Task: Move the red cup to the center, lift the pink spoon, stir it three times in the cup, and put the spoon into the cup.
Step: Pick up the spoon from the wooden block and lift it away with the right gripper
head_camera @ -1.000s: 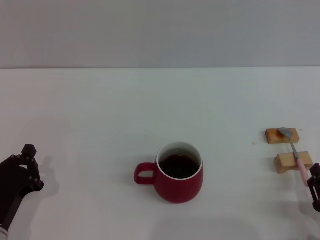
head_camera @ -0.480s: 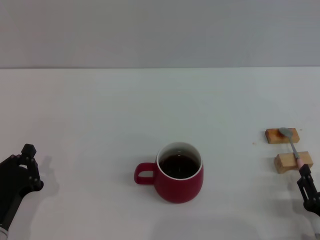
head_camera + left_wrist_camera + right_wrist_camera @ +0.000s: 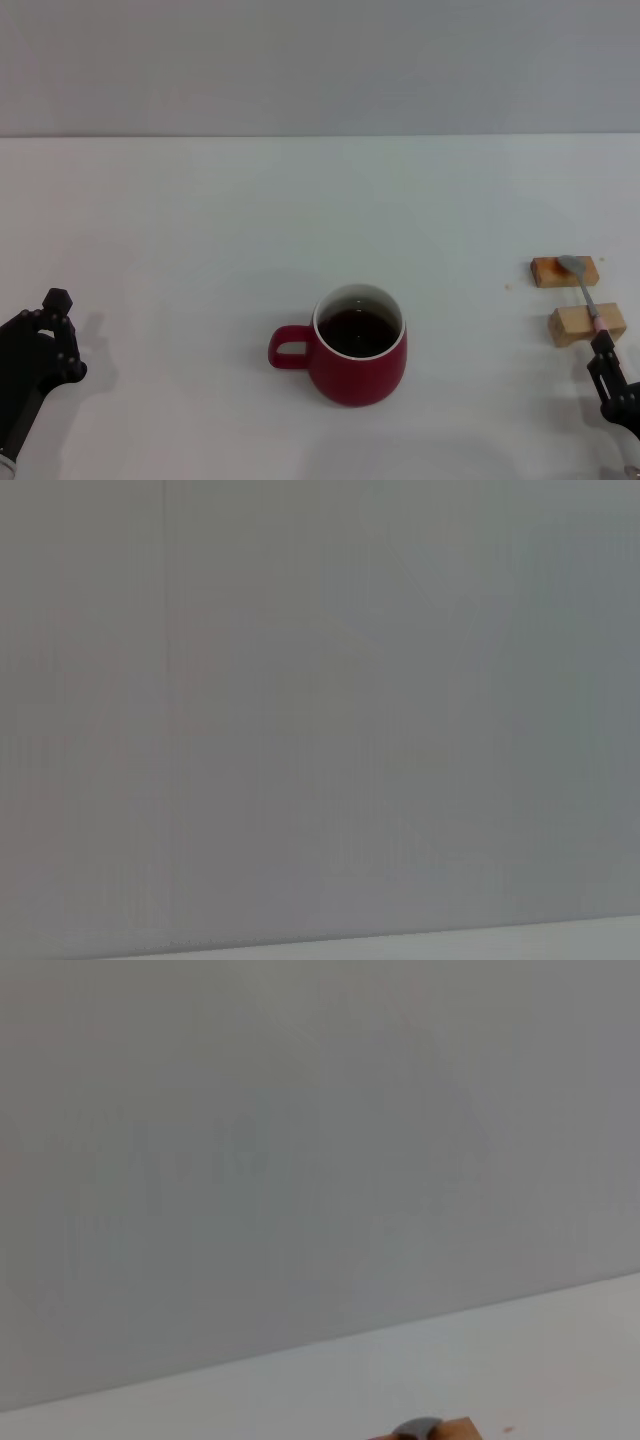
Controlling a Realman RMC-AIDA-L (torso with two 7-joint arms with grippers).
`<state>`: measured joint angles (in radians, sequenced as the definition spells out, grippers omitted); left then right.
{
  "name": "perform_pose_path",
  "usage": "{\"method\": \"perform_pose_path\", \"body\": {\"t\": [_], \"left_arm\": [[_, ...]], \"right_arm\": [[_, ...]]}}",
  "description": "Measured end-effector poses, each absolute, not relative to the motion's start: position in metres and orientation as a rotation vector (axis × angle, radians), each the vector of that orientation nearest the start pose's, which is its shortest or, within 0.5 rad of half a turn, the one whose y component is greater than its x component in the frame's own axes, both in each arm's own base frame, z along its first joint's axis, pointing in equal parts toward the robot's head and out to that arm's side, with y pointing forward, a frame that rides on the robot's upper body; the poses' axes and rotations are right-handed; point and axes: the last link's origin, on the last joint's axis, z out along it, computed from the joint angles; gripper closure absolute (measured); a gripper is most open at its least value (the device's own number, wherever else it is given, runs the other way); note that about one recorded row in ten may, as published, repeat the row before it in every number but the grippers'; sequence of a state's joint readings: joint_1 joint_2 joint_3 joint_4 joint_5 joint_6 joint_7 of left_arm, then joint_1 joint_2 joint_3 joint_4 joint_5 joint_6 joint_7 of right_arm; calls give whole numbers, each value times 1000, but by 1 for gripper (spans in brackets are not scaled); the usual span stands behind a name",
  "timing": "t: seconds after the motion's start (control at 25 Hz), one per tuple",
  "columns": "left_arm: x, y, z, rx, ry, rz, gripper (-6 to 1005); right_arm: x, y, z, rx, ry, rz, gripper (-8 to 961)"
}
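The red cup [image 3: 357, 350] stands upright in the middle of the table, handle toward my left, with dark liquid inside. The pink spoon [image 3: 588, 296] lies across two tan wooden blocks at the far right, silver bowl on the far block, pink handle over the near one. My right gripper [image 3: 611, 378] is at the lower right edge of the head view, its tip at the near end of the spoon's handle, hiding that end. The spoon's bowl [image 3: 418, 1428] shows at the edge of the right wrist view. My left gripper [image 3: 45, 338] is parked at the lower left, far from the cup.
The two wooden blocks [image 3: 565, 271] [image 3: 584, 324] sit near the table's right edge. The white table [image 3: 300, 220] ends at a grey wall behind. The left wrist view shows the wall and a strip of the table.
My right gripper has moved left and a little forward, from beside the near block to over the end of the spoon's handle. The cup, the spoon and the left arm have not moved.
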<state>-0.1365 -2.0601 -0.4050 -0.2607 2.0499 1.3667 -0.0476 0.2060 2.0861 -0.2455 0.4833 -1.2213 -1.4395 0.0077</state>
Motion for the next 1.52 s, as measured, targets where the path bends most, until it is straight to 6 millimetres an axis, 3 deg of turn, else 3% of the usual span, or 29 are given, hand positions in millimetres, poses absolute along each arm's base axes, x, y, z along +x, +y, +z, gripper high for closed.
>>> {"method": "perform_pose_path", "body": {"t": [1.32,1.52], "left_arm": [[-359,213,-38,-1652,-559,-650,992],[-359,214,-38,-1652,-557,-651,992]], "right_arm": [[339,193,-85,-1576,861,684,386],[339,194,-84,-1581,856,688,521]]}}
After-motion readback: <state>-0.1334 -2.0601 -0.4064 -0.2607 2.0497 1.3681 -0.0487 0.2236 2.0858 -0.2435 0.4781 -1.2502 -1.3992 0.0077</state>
